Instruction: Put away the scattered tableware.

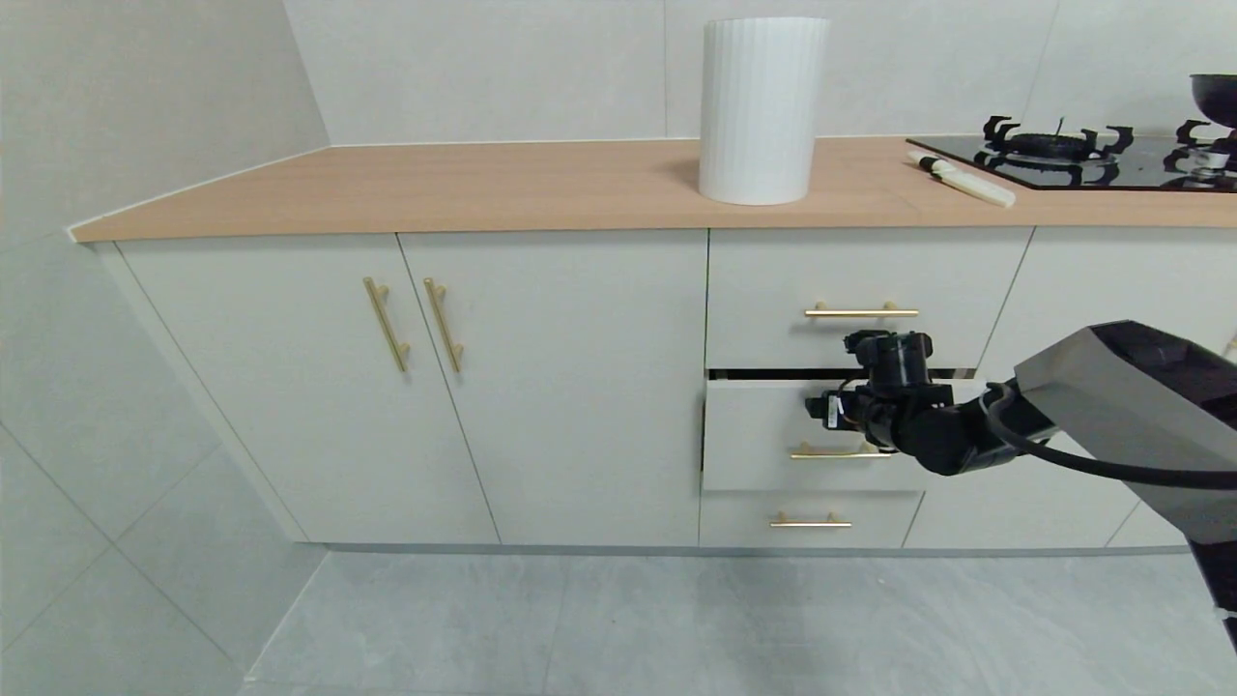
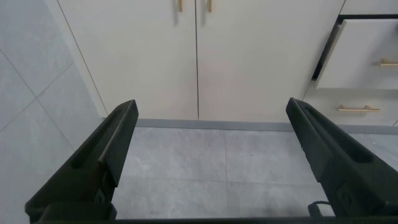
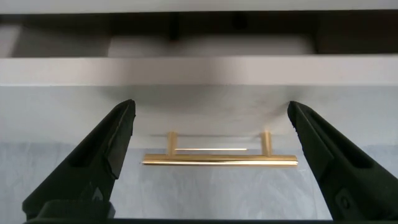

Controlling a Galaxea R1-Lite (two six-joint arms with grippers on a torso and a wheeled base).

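Tableware, a pale knife (image 1: 960, 179), lies on the worktop (image 1: 483, 184) beside the stove (image 1: 1082, 159). Your right gripper (image 3: 209, 109), jaws open, faces the handle (image 3: 219, 160) of the part-open drawer (image 1: 763, 435). Likely next: close on it and pull. The left gripper (image 2: 211, 109) has its jaws open too.

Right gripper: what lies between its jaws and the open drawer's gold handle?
Nothing: the right wrist view shows a bare stretch up to the handle.

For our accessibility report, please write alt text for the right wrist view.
Two open black jaws point at a gold handle on a pale drawer. The drawer is pulled out slightly, leaving a dark gap above it.
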